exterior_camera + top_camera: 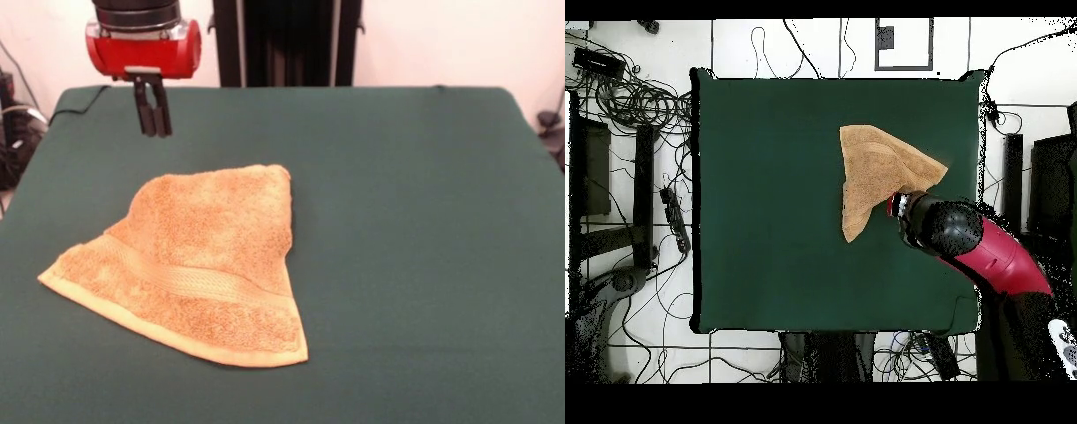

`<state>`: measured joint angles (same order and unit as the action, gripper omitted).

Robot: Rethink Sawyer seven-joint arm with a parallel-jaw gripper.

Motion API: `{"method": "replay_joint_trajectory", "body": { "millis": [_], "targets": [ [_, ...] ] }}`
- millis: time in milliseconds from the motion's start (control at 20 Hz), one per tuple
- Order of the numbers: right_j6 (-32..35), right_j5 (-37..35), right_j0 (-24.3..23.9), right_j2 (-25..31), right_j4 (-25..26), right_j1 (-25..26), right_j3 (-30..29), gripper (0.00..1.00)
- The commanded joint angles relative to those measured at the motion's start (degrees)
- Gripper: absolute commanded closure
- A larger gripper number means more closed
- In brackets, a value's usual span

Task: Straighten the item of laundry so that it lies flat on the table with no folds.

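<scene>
Gripper, front view: You have one gripper [154, 119]. It hangs at the top left, under the red and black arm [143, 46]. Its two dark fingers [162, 110] point down and sit very close together, nearly touching. They hold nothing. The tips are up in the air over the table, behind the towel and not touching it.

Towel, front view: You have one towel [199, 265]. It is golden-orange and lies left of the middle of the table. It is not flat. It is folded into a shape like a wide triangle, narrow at the back and wide at the front. One woven band [190, 281] runs across it near the front hem. The right side shows a thick folded edge.

Table, front view: You have one table [424, 230], covered in dark green cloth. It is much bigger than the towel. The whole right half is bare green.

Overhead view: Here the towel [875, 175] lies toward the upper right of the table [765, 200]. The arm [980, 250] reaches in from the lower right, and its end sits over the towel's lower right edge. You cannot see the fingers from here.
</scene>
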<state>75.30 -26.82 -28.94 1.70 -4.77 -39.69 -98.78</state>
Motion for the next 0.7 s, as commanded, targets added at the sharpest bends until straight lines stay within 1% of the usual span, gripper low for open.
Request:
{"method": "replay_joint_trajectory", "body": {
  "millis": [50, 200, 700],
  "targets": [
    [14.93, -2.56, 1.82, 2.41, -4.33, 2.01, -7.58, 1.0],
    [13.09, -0.43, 0.5, 4.72, -4.99, 2.92, -8.11, 1.0],
    [11.38, -0.25, 0.21, 7.15, -6.41, 2.36, -9.91, 1.0]
  ]
}}
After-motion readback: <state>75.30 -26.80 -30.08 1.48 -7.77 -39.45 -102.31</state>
